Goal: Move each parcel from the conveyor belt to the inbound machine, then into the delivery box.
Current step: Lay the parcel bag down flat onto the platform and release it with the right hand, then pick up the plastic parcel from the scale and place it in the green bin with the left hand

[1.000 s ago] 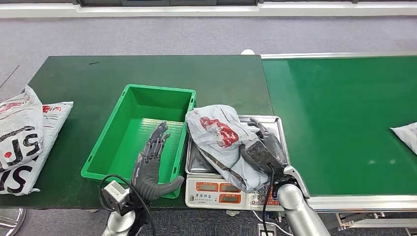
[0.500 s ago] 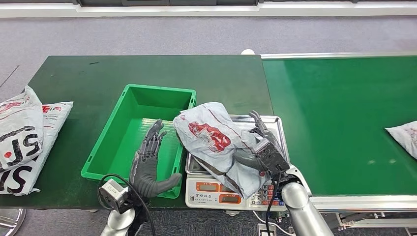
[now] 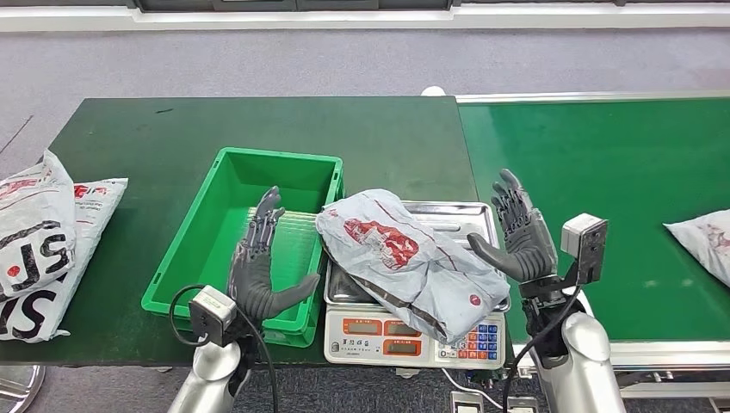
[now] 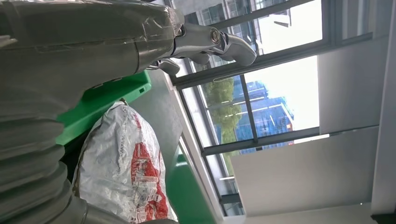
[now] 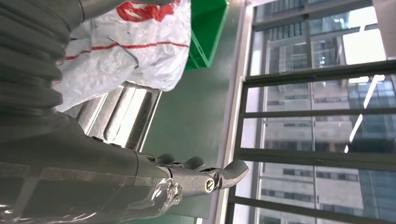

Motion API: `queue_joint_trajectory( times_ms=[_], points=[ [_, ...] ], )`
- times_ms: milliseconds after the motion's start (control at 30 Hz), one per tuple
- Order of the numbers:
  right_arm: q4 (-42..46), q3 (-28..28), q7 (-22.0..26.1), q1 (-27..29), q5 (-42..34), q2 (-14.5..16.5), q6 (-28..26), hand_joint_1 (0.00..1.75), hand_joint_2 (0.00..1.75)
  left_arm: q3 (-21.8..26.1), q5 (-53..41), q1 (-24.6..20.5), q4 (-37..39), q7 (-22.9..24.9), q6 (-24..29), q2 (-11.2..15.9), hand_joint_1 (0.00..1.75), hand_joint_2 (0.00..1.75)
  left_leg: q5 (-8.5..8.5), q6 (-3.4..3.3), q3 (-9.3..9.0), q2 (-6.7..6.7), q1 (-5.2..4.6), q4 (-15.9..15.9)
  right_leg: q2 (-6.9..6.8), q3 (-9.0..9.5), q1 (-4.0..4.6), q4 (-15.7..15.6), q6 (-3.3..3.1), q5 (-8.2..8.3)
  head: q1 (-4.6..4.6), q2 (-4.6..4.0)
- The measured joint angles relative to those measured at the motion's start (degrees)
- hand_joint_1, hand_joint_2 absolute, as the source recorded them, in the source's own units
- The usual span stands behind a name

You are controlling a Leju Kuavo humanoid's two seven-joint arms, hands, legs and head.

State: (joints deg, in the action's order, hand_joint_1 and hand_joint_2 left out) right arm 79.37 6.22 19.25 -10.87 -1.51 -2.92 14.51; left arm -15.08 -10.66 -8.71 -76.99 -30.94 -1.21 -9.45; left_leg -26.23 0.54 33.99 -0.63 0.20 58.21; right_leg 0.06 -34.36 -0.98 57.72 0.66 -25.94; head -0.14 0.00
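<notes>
Grey parcel [image 3: 411, 258] with red print lies across the scale [image 3: 413, 331], draped over its steel pan; one end seems to touch the green bin's [image 3: 198, 249] rim, though the overlap is hard to judge. Right hand [image 3: 519, 232] raised just beside the parcel, fingers spread wide, holding nothing. Left hand [image 3: 258, 271] upright over the bin, fingers straight and apart, empty. Second parcel [image 3: 702, 243] on the conveyor belt [image 3: 603, 172], well apart. Printed bags [image 3: 39, 241] at the tabletop's [image 3: 258, 125] left edge.

High head view; close, turned wrist views.
</notes>
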Motion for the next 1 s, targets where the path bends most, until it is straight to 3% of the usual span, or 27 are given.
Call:
queue_joint_trajectory(
  times_ms=[167, 367, 567, 800, 1000],
  points=[
    [-0.85, -1.45, 0.00, -0.14, -0.49, 0.51, 0.44, 0.00, 1.75, 0.00, 0.51, -0.64, 1.16, -0.04, -0.20, -0.29, 0.00, 1.75, 0.00, 0.00, 0.00, 0.02, 0.00, 0.00, 0.01, 0.00, 0.00, 0.00, 0.00, 0.00, 0.01, 0.00],
    [-4.05, -1.80, -4.05, -1.53, -1.44, 0.73, 4.66, 0.00, 1.75, 0.00, 0.57, -2.06, 2.62, 0.16, -1.00, -0.61, 0.00, 1.75, 0.00, -0.01, 0.03, 0.03, 0.00, 0.00, 0.02, -0.01, 0.00, 0.00, 0.01, 0.01, 0.00, 0.00],
    [-3.86, -1.80, 6.42, -3.57, 1.97, 2.19, 0.30, 0.00, 1.75, 0.00, 4.12, -4.23, 4.60, 1.52, -5.01, -1.75, 0.00, 1.75, 0.05, -0.03, 0.01, 0.01, 0.00, 0.02, 0.01, -0.01, -0.01, 0.00, 0.04, 0.04, 0.00, 0.00],
    [3.01, -1.80, 8.72, -3.40, 8.48, 5.46, -9.81, 0.00, 1.75, -0.38, 8.85, -14.76, 15.46, 4.86, -12.54, -5.45, 0.00, 1.75, 0.07, -0.02, 0.02, 0.01, 0.00, 0.04, 0.01, 0.00, -0.01, 0.00, 0.06, 0.09, 0.00, 0.00],
    [4.11, -1.80, 8.43, -3.42, 8.79, 6.72, -11.11, 0.00, 1.75, -1.38, 8.98, -20.75, 22.68, 5.16, -12.75, -7.80, 0.00, 1.75, 0.07, -0.02, 0.00, 0.05, -0.02, 0.04, 0.08, -0.01, -0.02, 0.00, 0.05, 0.14, 0.01, 0.01]
  ],
)
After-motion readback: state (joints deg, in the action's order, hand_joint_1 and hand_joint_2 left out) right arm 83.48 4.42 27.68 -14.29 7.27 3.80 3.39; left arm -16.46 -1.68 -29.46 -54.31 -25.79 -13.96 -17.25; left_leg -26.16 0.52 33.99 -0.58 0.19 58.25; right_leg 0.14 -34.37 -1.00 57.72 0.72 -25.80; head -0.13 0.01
